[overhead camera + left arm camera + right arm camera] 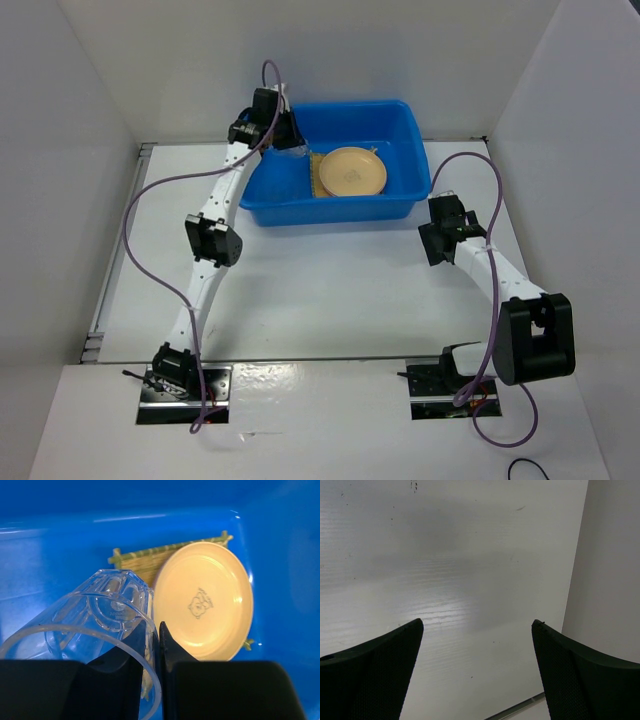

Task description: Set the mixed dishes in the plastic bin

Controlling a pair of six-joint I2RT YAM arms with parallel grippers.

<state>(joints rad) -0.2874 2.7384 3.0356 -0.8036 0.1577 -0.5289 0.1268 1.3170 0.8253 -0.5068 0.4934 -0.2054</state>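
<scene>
Left fingers (167, 650) clamp the rim wall of a tilted cup (100, 615) over the bin (330, 212), where the plate (202, 600) lies, right fingers (580, 675) apart outside the bin; the cup looks light, stiff, slippery, best pinched at its rim.

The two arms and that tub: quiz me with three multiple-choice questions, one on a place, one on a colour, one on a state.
1. Where is the tan plate?
A. held up in the air
B. in the plastic bin, on the bamboo mat
C. on the floor

2. What colour is the bin?
A. blue
B. red
C. white

3. What is the left gripper doing?
A. open and empty
B. gripping a fork
C. shut on a clear cup

Answers: 1 B, the plate lies on the mat inside the bin; 2 A, its walls are bright blue; 3 C, it clamps the cup's rim.
</scene>
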